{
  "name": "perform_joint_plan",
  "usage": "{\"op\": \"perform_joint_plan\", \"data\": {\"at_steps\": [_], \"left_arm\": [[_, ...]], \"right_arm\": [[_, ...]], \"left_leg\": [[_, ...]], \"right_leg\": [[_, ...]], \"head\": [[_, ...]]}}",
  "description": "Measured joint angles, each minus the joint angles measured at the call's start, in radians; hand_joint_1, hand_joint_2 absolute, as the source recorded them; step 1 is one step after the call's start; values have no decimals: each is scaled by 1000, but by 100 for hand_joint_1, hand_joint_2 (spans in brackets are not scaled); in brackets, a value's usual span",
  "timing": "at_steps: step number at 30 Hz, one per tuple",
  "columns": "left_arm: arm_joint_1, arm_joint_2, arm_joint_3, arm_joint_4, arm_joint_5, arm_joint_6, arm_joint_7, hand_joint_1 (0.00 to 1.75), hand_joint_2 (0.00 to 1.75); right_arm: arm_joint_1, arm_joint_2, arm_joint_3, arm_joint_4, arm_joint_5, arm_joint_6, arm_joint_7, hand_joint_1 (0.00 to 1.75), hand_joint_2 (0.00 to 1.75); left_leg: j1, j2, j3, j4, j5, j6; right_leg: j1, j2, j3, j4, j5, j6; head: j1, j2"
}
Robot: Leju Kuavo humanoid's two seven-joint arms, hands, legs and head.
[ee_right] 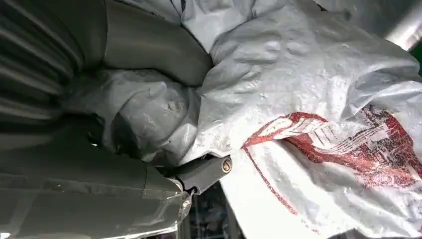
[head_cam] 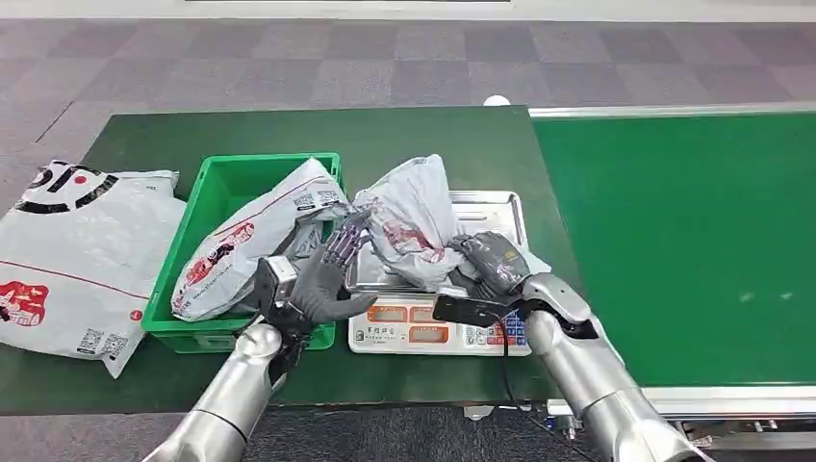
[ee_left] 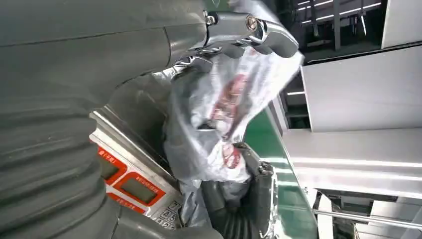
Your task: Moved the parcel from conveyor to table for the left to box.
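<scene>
The right hand (head_cam: 493, 262) grips the lower right part of the grey parcel (head_cam: 416, 217), its dark fingers wrapped into the crumpled plastic just right of the head view's centre. The right wrist view shows what the head view cannot: the thumb (ee_right: 154, 47) and a finger (ee_right: 201, 172) pressed into the film from opposite sides. The left hand (head_cam: 322, 279) sits at the parcel's left, fingers spread and holding nothing; in the left wrist view its fingertips (ee_left: 249, 32) reach the bag's upper edge, though contact cannot be told. The parcel stands bunched up on the steel pan of a scale (head_cam: 500, 207), whose orange displays face the lower edge. Left of it, a green bin (head_cam: 226, 183) holds another bag (head_cam: 250, 250). A larger bag (head_cam: 82, 255) lies at the far left. The green conveyor (head_cam: 683, 241) fills the right side.
</scene>
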Motion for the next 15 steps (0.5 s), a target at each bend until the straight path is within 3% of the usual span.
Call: {"op": "perform_joint_plan", "data": {"at_steps": [12, 13, 14, 15], "left_arm": [[17, 8, 0, -21, -3, 5, 0, 0, 175], [17, 8, 0, -22, -3, 7, 0, 0, 175], [18, 8, 0, -23, -3, 7, 0, 0, 175], [19, 9, 0, -24, -3, 8, 0, 0, 175]], "right_arm": [[-22, 0, 32, 23, -95, 82, -53, 175, 175], [-22, 0, 33, 22, -96, 83, -53, 40, 175], [-22, 0, 33, 22, -96, 83, -53, 0, 175], [-22, 0, 34, 22, -96, 83, -53, 0, 175]], "left_leg": [[0, 1, 0, 0, 0, 0], [0, 1, 0, 0, 0, 0], [0, 1, 0, 0, 0, 0], [0, 1, 0, 0, 0, 0]], "right_leg": [[0, 0, 0, 0, 0, 0], [0, 0, 0, 0, 0, 0], [0, 0, 0, 0, 0, 0], [0, 0, 0, 0, 0, 0]], "head": [[0, 0], [0, 0], [0, 0], [0, 0]]}}
